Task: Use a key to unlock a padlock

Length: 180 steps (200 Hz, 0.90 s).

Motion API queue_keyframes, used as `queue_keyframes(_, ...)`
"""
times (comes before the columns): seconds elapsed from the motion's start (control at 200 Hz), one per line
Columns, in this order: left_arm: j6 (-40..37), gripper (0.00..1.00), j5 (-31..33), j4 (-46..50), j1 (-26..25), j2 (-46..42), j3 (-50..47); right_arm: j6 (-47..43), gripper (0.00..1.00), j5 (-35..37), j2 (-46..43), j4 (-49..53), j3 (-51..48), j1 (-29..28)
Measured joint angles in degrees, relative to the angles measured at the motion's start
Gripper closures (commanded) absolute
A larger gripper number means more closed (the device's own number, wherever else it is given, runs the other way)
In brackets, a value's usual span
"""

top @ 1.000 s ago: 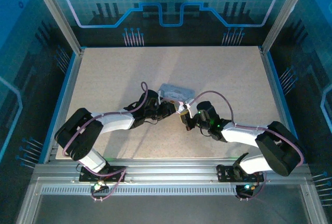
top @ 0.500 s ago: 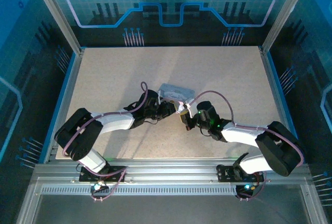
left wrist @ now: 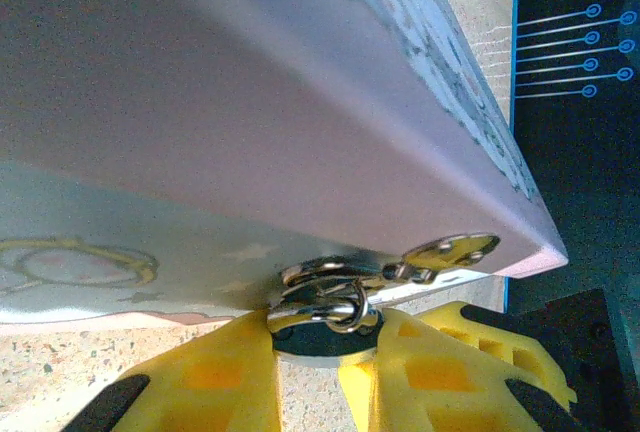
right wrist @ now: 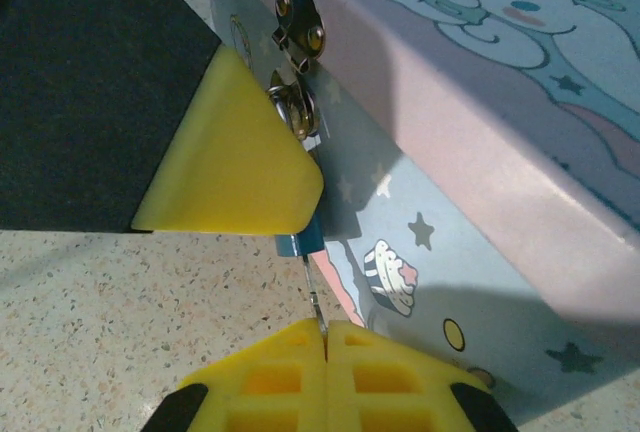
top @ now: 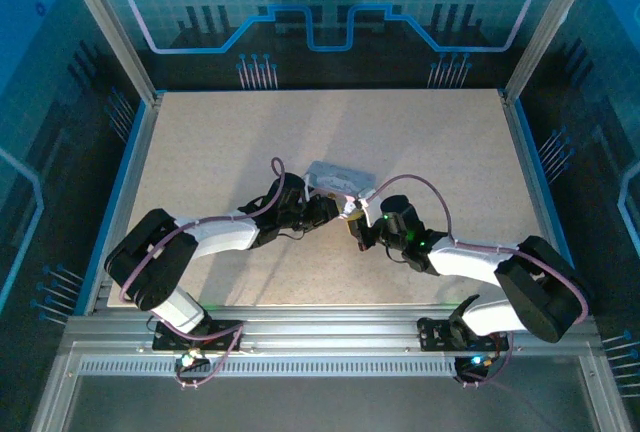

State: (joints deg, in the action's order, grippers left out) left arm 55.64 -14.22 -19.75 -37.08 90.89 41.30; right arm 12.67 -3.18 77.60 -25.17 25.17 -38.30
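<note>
The padlock (right wrist: 297, 243) hangs by its metal shackle from the hasp (right wrist: 298, 27) on the side wall of the tin box (right wrist: 480, 152), just under the lid's edge. In the right wrist view its long axis runs up and down the picture. The shackle end is uppermost at the hasp, and a sliver of bluish body shows below, pointing toward the right gripper (right wrist: 325, 330). The key (right wrist: 313, 297) lies along the same line. Its thin blade rises from between the yellow fingertips and meets the underside of the padlock, tip toward the lock. How far it sits inside cannot be told.

The right jaws are pressed together on the key's near end. The left gripper (left wrist: 312, 340) has its jaws closed on the padlock body, one yellow finger on each side, with the shackle looped through the hasp ring above them.

There is one padlock, one key, one tin box with a cartoon-printed lid, and two grippers. From above, the two arms meet at the near edge of the tin, which rests around the middle of the speckled bench (top: 220, 132).
</note>
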Motion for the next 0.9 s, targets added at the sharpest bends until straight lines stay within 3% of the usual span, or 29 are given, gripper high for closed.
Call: queue_keyframes(0.9,1.31,0.77,3.89,0.37,0.09,-0.22,0.02,2.73,1.0,-0.24,6.16,-6.27,1.79,0.0)
